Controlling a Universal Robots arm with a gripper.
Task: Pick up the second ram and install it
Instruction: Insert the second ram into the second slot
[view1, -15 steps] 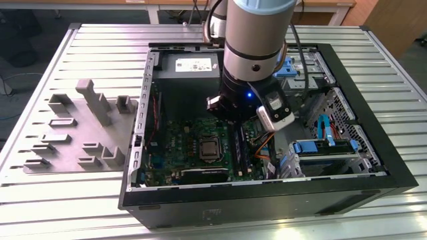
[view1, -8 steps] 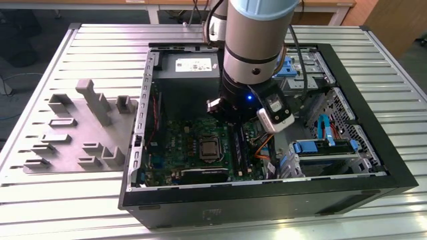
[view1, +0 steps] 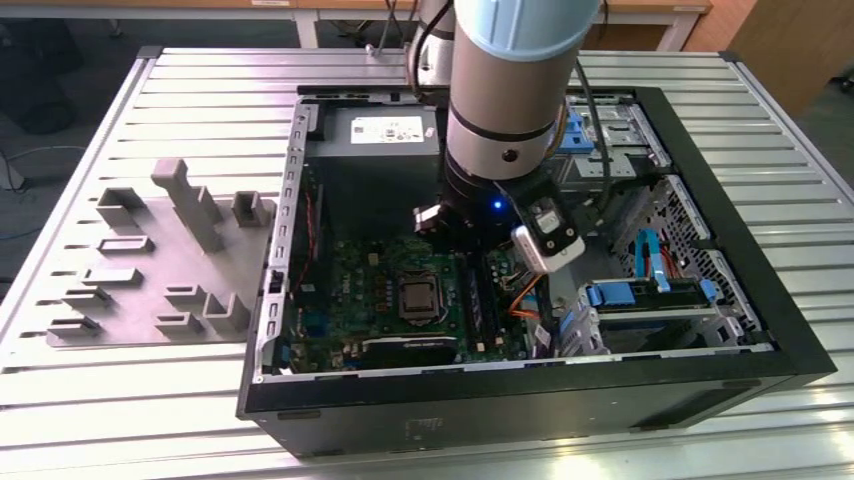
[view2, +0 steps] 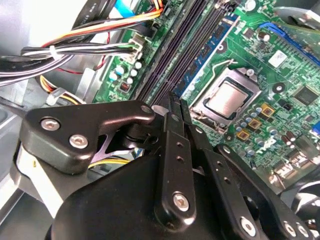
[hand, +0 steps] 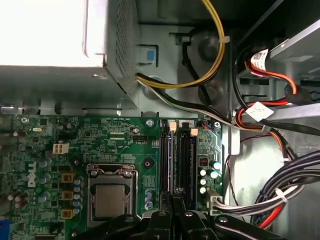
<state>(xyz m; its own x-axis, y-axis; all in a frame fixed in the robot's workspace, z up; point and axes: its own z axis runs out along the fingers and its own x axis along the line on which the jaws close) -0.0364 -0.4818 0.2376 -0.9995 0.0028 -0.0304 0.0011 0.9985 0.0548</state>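
The arm (view1: 514, 90) is plunged straight down into the open case (view1: 534, 410) on the tabletop (view1: 200, 80), its wrist over the motherboard (view1: 374, 280). In the exterior view the grey fixture plate (view1: 147, 270) lies outside the case at 9 o'clock, well apart from the action.

Down at the second wrist view: the gripper (view2: 172, 100) sits right over the slots (view2: 165, 55), jaws drawn together, tips all but meeting. And there's the ram (view2: 207, 52), on edge along the slot row, running from the fingertips out toward 1 o'clock, its blue face turned to the processor (view2: 225, 97), which sits just beside it at 4 o'clock. Its near end disappears behind the jaws, so I can't tell whether they pinch it or merely rest on it, nor whether it is fully seated.

In the first wrist view the gripper (hand: 174, 197) is lined up with the slots (hand: 177, 160), which stretch away toward 12 o'clock. The processor (hand: 110, 200) is at 9 o'clock of the jaws, and bundled cables (hand: 285, 185) hang off at 3 o'clock.
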